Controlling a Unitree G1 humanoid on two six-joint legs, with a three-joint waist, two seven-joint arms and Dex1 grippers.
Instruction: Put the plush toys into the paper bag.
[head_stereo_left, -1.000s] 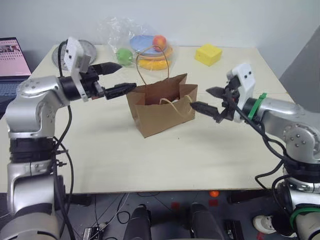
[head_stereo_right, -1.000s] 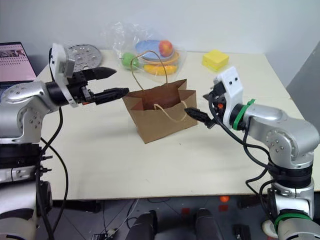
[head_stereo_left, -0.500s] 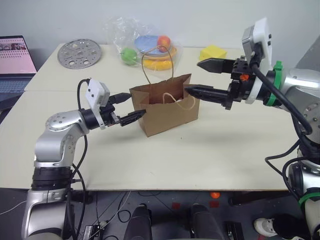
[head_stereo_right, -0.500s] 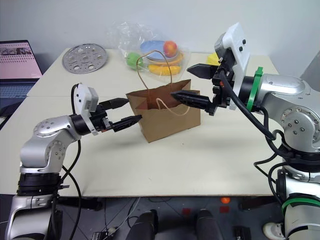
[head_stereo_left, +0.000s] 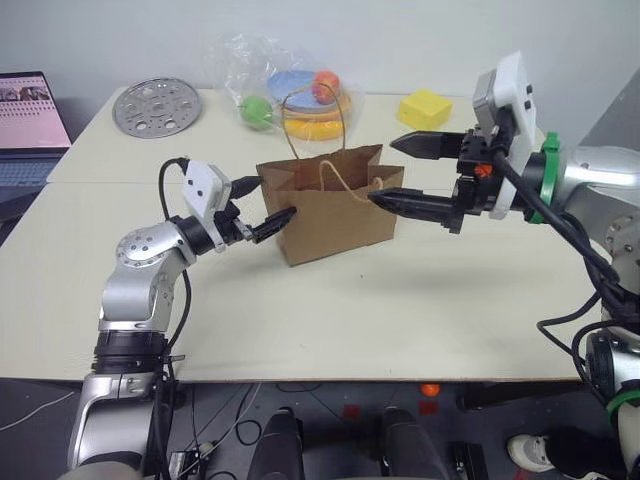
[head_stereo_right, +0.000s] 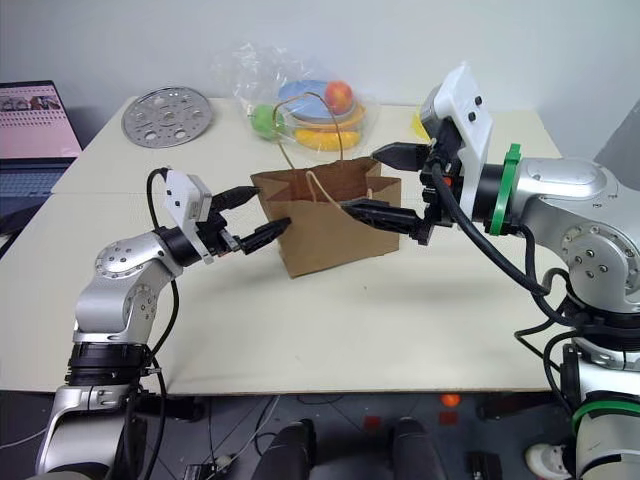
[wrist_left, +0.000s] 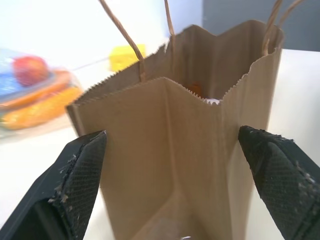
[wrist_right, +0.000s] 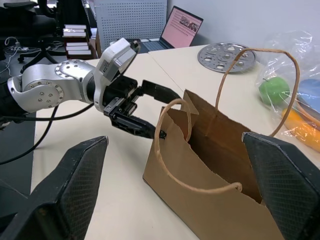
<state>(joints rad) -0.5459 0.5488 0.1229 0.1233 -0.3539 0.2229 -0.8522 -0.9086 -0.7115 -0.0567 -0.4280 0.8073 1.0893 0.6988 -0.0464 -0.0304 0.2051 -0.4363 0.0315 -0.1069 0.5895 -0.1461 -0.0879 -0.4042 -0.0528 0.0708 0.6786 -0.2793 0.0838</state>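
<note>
On the pale cream table (head_stereo_left: 330, 320), the left gripper (head_stereo_left: 262, 208) sits low at the narrow end of the plain brown kraft paper bag (head_stereo_left: 330, 215), its two black fingers spread wide to either side of that end and holding nothing; whether the tips touch the paper cannot be told. The bag stands upright near the middle of the table with its mouth open and its thin tan twisted-paper loop handles (head_stereo_left: 318, 125) rising above the rim. Down inside the mouth, the left wrist view catches a small patch of orange and white, the plush toys (wrist_left: 202, 94), mostly hidden by the bag's walls. The right gripper (head_stereo_left: 413, 175) hovers at the bag's opposite end, jaws wide apart and empty, one finger just beside the rim. Farther back lie a crinkly clear plastic bag of fruit and coloured plates (head_stereo_left: 290, 95), a yellow sponge-like block (head_stereo_left: 424, 108) and a round perforated metal disc (head_stereo_left: 157, 105); a laptop (head_stereo_left: 33, 120) stands beyond the table's left edge.
</note>
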